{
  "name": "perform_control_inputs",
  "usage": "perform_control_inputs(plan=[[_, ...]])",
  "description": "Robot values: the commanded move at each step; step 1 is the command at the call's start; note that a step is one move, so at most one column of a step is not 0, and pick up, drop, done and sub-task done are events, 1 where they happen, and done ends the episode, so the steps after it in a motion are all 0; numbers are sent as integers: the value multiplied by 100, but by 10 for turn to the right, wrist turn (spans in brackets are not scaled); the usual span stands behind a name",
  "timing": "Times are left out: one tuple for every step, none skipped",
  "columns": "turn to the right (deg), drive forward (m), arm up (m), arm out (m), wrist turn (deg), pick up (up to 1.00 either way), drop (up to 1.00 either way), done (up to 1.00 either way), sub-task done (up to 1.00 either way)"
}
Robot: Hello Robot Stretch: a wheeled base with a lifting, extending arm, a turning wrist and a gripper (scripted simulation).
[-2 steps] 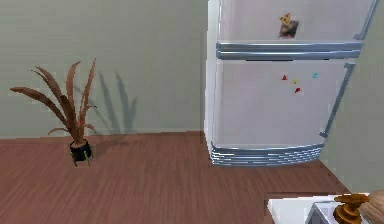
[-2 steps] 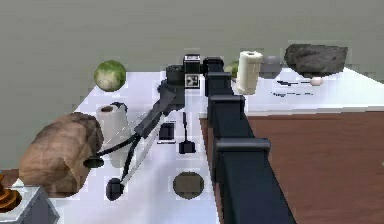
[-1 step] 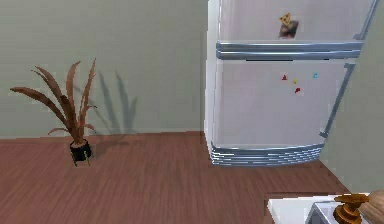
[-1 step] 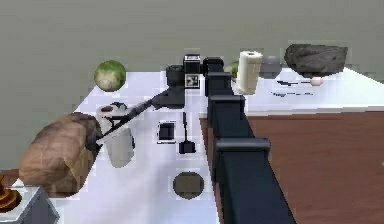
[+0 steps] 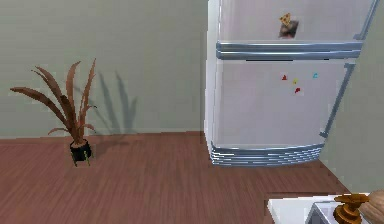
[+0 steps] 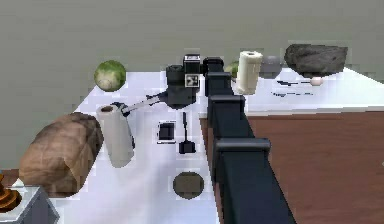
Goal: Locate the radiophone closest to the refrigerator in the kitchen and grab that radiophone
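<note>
**Facing the fridge with the arm out over the table**

Looking ahead, I see the white fridge (image 5: 285, 85) against the wall on the forward view's right, with small magnets on its door. A potted plant (image 5: 70, 105) stands on the wooden floor (image 5: 150, 180) well to the left of it.

In the arm side view the arm (image 6: 235, 140) stretches out across a white table (image 6: 145, 172). The gripper (image 6: 140, 102) points toward the picture's left, its thin fingers ending near the top of a paper towel roll (image 6: 117, 135). With things lying on the table at and behind it, I cannot tell whether it holds anything.

A small flat dark rectangle with a pale rim, which I take for the phone (image 6: 166, 131), lies on the table between the paper towel roll and the arm. A thin dark tool (image 6: 187, 132) lies just beside it.

A brown loaf (image 6: 62, 152) sits left of the roll and a green cabbage (image 6: 110, 73) farther out. A second roll (image 6: 249, 72) stands on the arm's other side.
</note>
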Motion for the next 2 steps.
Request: perform_control_inputs(plan=[[0,0,0,0,210,0,0,0,0],[0,0,-16,0,0,0,0,0,0]])
